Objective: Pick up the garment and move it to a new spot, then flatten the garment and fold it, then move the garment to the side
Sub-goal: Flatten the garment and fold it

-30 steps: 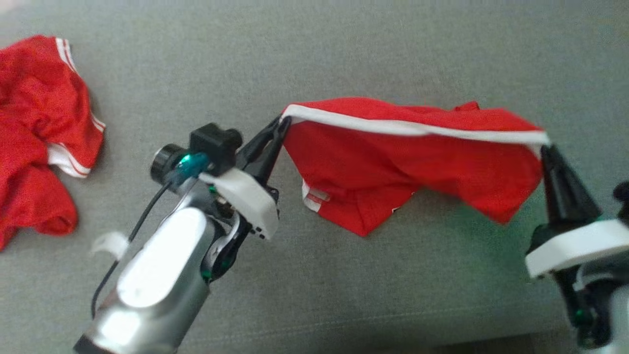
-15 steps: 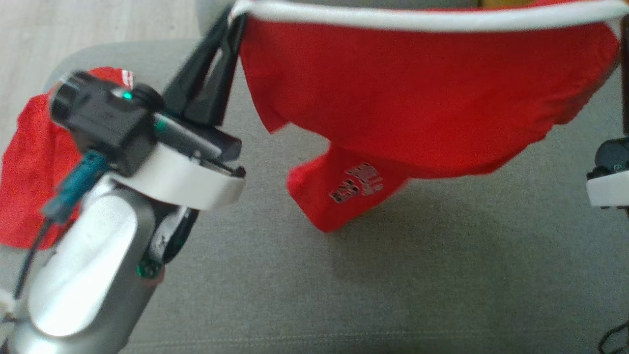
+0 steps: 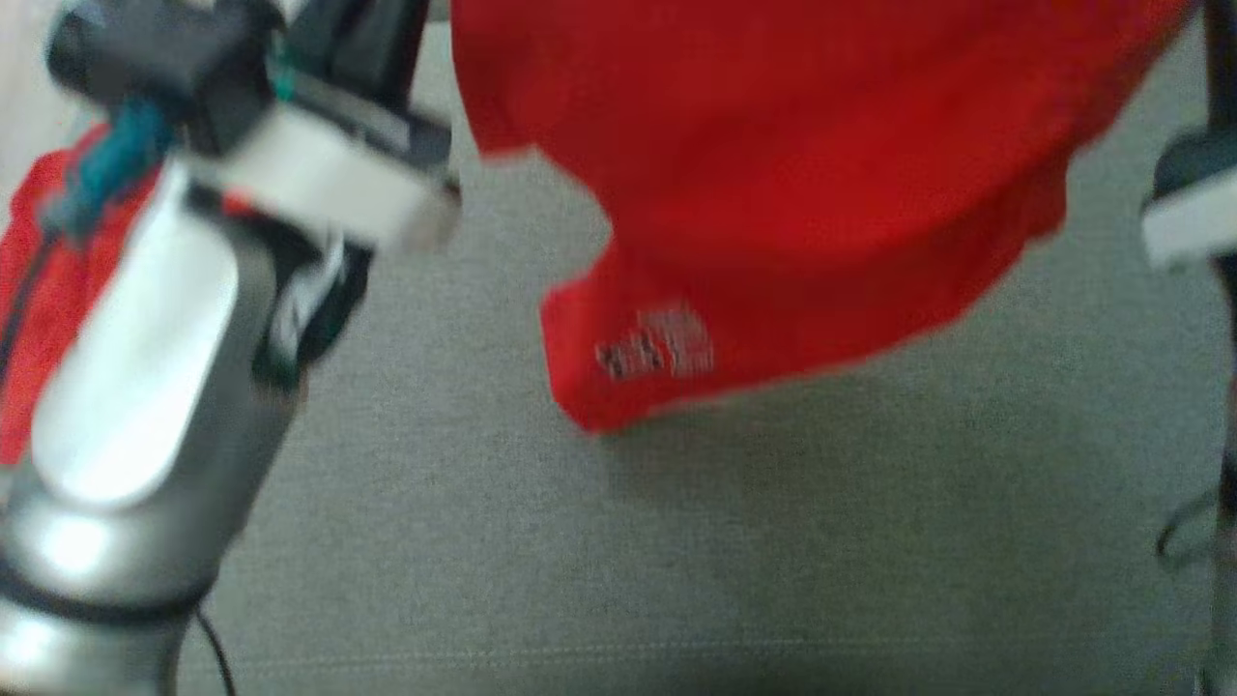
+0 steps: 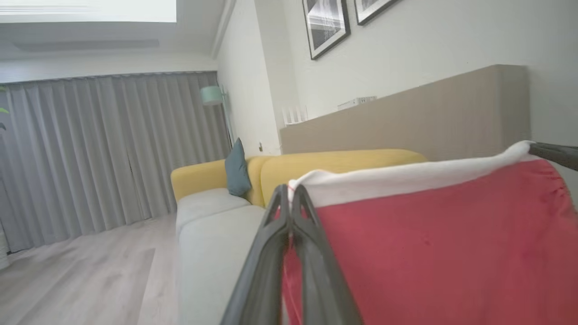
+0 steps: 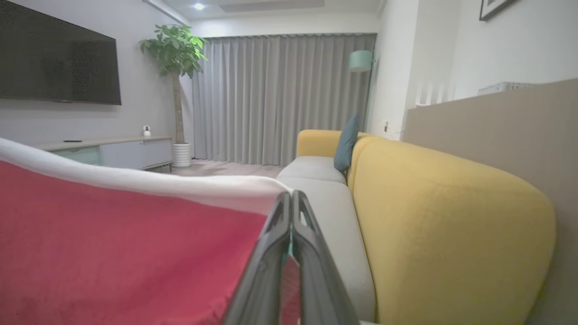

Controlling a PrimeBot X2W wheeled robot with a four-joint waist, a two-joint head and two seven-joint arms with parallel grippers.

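One broad grey fabric sofa seat [image 3: 676, 541] spreads beneath the red cloth garment [image 3: 792, 174], which hangs in the air above it. The left hand [image 4: 291, 194] and right hand [image 5: 292, 198] each pinch one end of its white band [image 4: 406, 178], fingers closed tight.

Red garment [image 5: 113, 253] between closed jaws

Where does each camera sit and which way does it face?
Head view: on the head, facing down at the sofa seat and hanging garment; left forearm shows.
Left wrist view: left wrist, facing along the sofa seat toward curtains; left end effector shut on garment.
Right wrist view: right wrist, same heading; right end effector shut on garment.
Shared: both wrist views show the teal cushion.
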